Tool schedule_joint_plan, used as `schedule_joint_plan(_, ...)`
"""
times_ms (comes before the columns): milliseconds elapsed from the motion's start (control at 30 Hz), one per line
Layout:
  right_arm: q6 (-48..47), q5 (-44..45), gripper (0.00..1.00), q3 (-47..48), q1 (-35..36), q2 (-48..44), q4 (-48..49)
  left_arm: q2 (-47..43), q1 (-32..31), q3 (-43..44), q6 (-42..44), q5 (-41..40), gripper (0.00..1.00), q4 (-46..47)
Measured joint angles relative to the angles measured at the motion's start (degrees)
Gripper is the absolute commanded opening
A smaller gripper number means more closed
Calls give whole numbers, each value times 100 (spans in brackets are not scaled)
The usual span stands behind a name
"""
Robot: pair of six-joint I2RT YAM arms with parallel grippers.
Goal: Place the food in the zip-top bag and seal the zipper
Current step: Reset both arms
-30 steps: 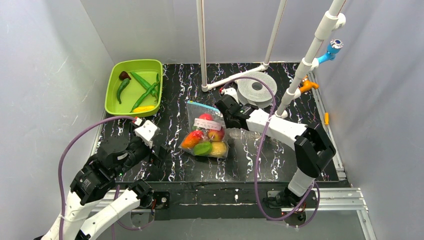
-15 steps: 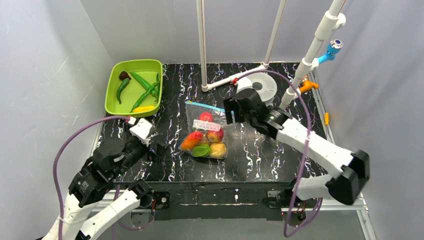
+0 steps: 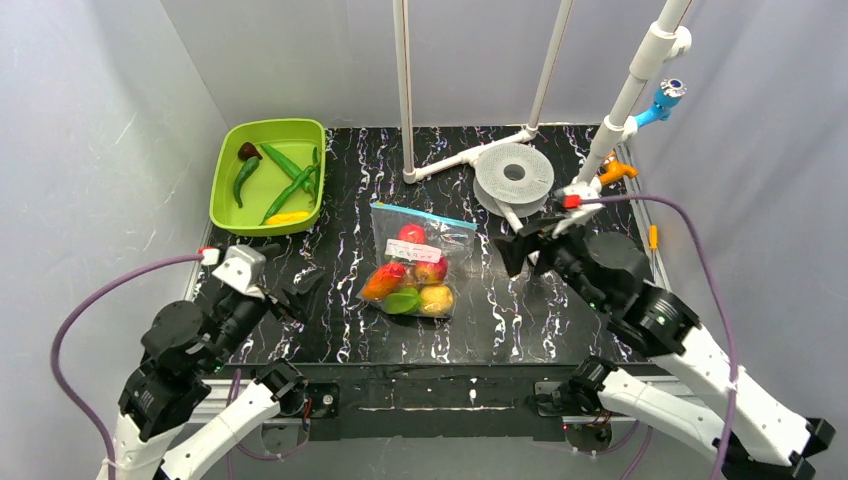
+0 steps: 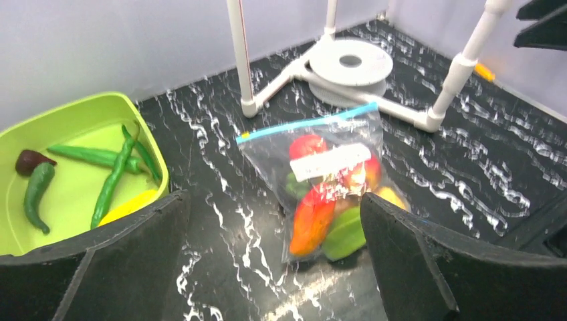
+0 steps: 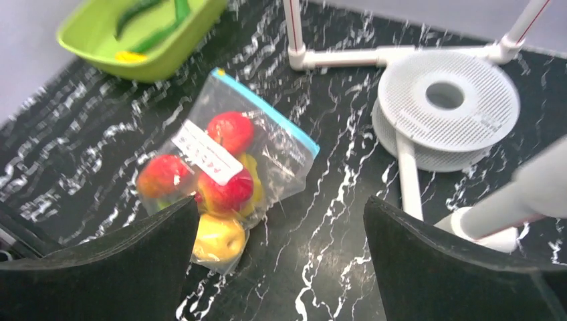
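Zip-top bag (image 3: 440,225) w/ food (image 3: 432,271) is laid mid-frame on counter (image 3: 500,322); left end effector (image 3: 295,288) & right end effector (image 3: 519,247) are spread open.

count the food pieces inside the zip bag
6 visible in the zip-top bag: red fruit and dark green one by the label, red-yellow one mid-right, orange-red one left, green one bottom-centre, yellow one bottom-right. More may be hidden.

One zip-top bag (image 3: 415,265), one green tray (image 3: 275,124), one white spool (image 3: 536,181).
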Motion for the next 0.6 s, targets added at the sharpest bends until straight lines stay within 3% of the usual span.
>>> schedule_joint_plan(333,-55,872,99,-270,0,-1230,-285,-395,0,-37,-15,-273,98,653)
schedule_joint_plan(600,-37,1084,98,-263,0,-1349,-310,-455,0,-91,-17,-388,98,825)
